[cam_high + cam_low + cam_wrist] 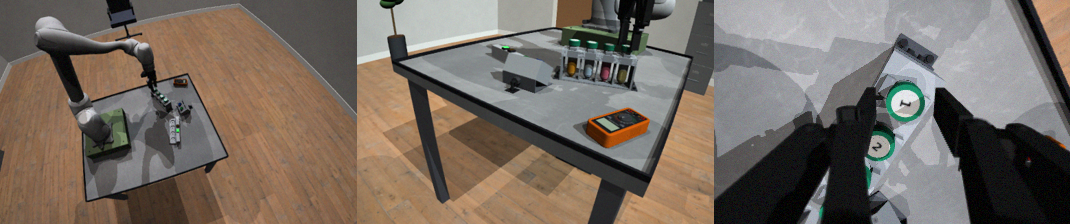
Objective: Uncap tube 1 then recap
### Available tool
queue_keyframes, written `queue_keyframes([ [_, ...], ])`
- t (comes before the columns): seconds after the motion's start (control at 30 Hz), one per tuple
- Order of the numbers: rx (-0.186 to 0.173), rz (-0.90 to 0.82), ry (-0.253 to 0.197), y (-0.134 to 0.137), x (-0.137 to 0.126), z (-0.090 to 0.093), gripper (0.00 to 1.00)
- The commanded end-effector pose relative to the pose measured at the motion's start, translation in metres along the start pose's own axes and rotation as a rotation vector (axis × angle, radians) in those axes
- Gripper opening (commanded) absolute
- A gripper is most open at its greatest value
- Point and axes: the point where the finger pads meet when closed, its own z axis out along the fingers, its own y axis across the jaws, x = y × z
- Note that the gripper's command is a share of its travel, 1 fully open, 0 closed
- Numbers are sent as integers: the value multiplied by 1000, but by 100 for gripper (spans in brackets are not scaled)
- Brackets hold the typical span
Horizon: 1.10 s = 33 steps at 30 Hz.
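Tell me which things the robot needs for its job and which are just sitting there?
Needed: gripper, open around cap 1; tube rack; cap tray with green lamp lit; key housing.

Just sitting: orange multimeter; potted plant; grey cabinet.

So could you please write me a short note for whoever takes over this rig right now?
Tool: open, holding nothing, its black fingers apart on either side of the green-rimmed round cap marked 1, gaps visible on both sides.
Things: cap 1 sits on its tube at the end of the grey tube rack; cap 2 and the others are on too. The grey cap tray holds no cap, and its green lamp is lit.
Done, apparently: cap 1 off, cycle, cap 1 back on.
Left: check the other caps for tightness, then press the green key on the grey key housing.
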Motion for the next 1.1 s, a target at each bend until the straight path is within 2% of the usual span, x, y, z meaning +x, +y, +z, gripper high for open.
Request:
queue_keyframes([
  [0.0, -1, 0, 0, 0, 0, -1, 41],
  [0.37, -1, 0, 0, 0, 0, -1, 41],
  [0.5, -1, 131, 0, 0, 0, 1, 41],
  [1.0, -1, 131, 0, 0, 0, 7, 41],
  [1.03, -1, 131, 0, 0, 0, 7, 30],
  [1.07, -1, 131, 0, 0, 0, 7, 30],
])
